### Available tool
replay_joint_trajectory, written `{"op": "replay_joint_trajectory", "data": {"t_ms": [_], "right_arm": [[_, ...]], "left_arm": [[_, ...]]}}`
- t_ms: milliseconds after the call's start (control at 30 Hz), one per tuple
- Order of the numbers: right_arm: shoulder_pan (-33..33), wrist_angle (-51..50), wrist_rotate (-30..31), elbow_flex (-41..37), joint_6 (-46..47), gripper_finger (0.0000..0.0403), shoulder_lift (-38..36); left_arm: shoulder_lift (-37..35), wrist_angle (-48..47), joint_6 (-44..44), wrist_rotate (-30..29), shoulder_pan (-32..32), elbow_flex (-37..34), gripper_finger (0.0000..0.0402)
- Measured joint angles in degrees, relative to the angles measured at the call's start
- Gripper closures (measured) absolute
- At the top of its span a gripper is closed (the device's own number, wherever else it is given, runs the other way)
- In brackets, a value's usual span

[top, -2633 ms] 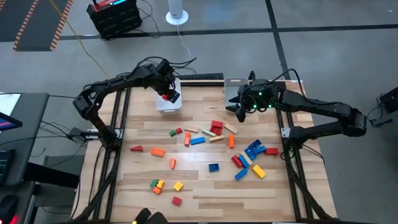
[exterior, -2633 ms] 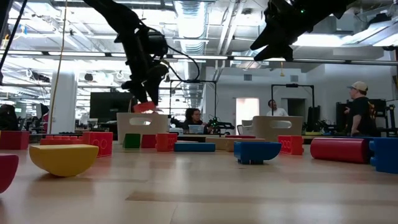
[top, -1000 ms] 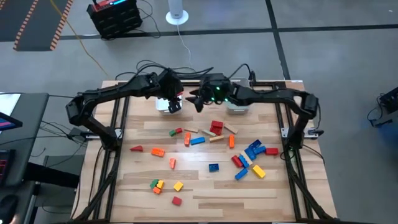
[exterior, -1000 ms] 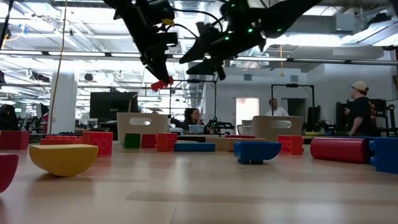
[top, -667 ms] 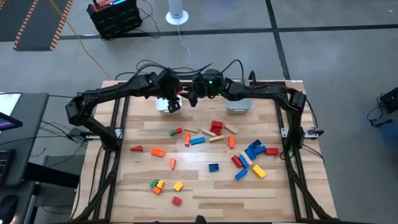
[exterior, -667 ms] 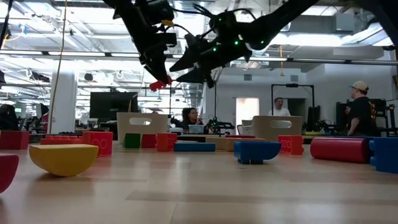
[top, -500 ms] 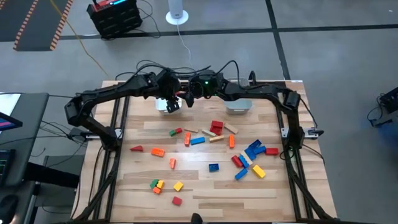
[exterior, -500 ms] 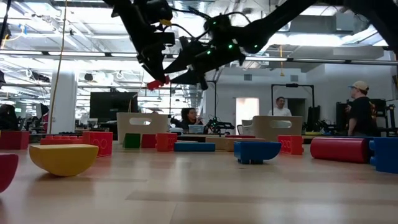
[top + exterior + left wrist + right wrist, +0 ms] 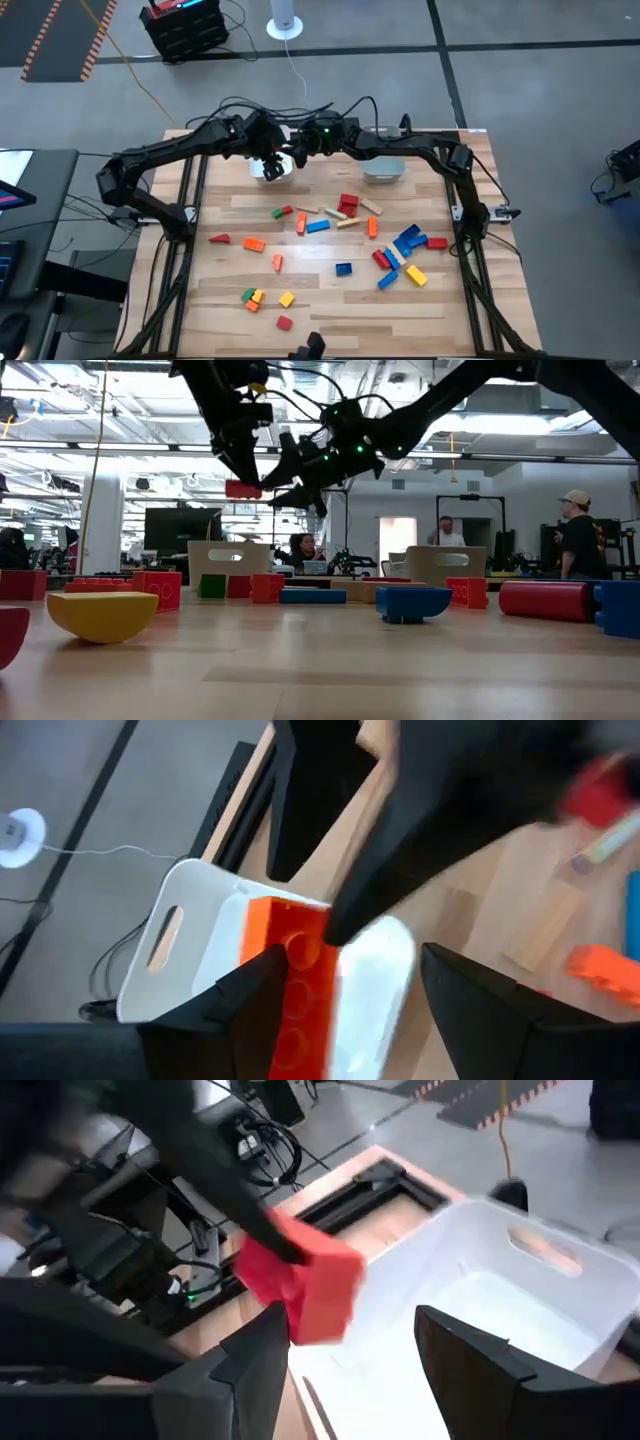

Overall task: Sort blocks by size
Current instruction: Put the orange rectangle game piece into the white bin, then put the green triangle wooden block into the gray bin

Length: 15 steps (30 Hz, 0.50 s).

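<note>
Red block held over the left bin, with a second hand reaching in to meet it.

A red block (image 9: 243, 489) is pinched in the left hand (image 9: 240, 478), which is raised above the white bin (image 9: 268, 169) at the far left of the bench (image 9: 330, 300); the height and position suggest it is held there either for dropping or for passing across. The right hand (image 9: 283, 484) is brought in just beside it with fingers spread, nothing gripped, apparently lined up to take the block. A second bin (image 9: 383, 171) is seen further right, probably meant for the other size. The remaining blocks (image 9: 340, 235) are left scattered across the middle and near part of the bench, long bars and stubby pieces still mixed, so most of the sorting is judged undone.
</note>
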Motion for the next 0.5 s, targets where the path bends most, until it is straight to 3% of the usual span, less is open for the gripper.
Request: {"op": "replay_joint_trajectory", "data": {"t_ms": [267, 400, 500], "right_arm": [[-1.26, -0.66, 1.58, -0.07, 1.51, 0.0159, -0.1], [-1.77, -3.13, -2.27, -0.21, 1.68, 0.0159, -1.0], [-1.95, -9.31, -4.29, -0.17, -1.12, 0.0159, -4.07]], "left_arm": [[-1.07, -2.07, -0.74, 2.04, 0.02, 0.09, 0.0178], [-1.09, -3.04, -0.55, 1.67, 0.07, 0.09, 0.0178], [-1.09, -4.81, 0.0, 7.46, 0.01, 0.09, 0.0178]]}}
